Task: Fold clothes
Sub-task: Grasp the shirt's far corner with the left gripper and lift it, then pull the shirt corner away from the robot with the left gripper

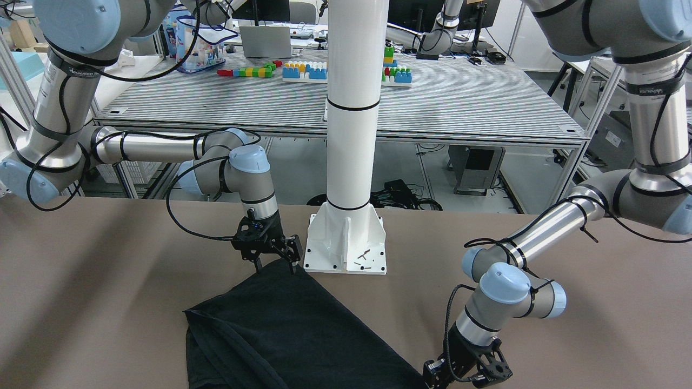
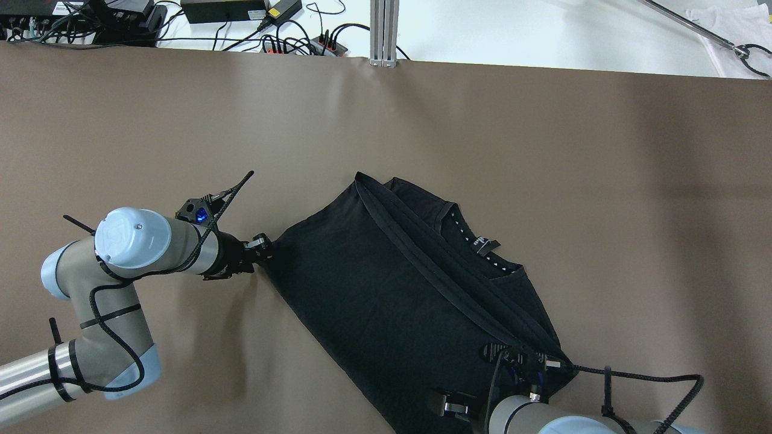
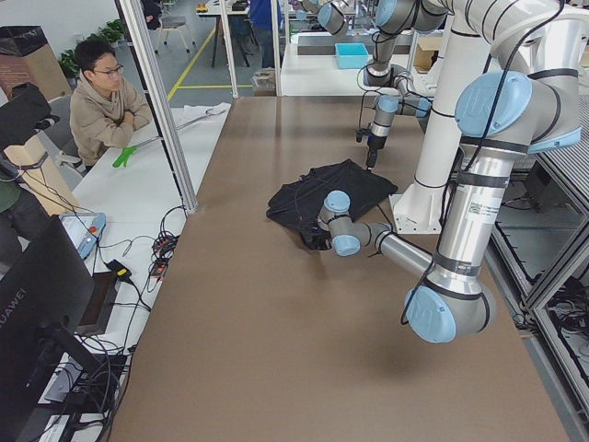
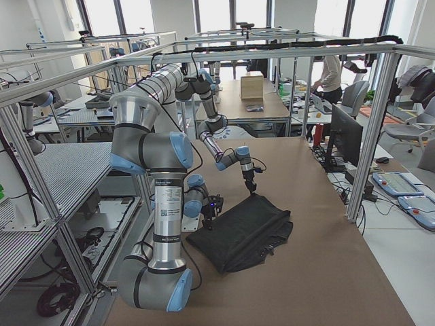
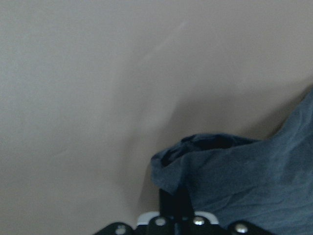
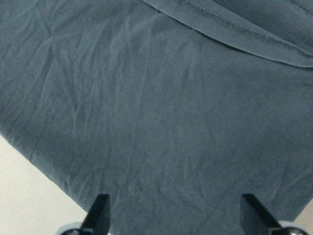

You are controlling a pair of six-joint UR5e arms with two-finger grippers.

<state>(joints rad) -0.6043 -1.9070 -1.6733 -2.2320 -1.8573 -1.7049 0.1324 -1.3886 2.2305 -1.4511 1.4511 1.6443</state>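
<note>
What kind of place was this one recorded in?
Probably a robotics lab: aluminium-framed work cells, another bench with toy blocks, and a person seated beside the table with the black garment.

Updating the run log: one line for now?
left end effector: shut on garment corner | right end effector: open above garment

Matte black garment [image 2: 386,289], folded over itself, hem band running diagonally, labelled collar exposed at right, lying flat on the table [image 2: 181,120] at its near side.
</note>
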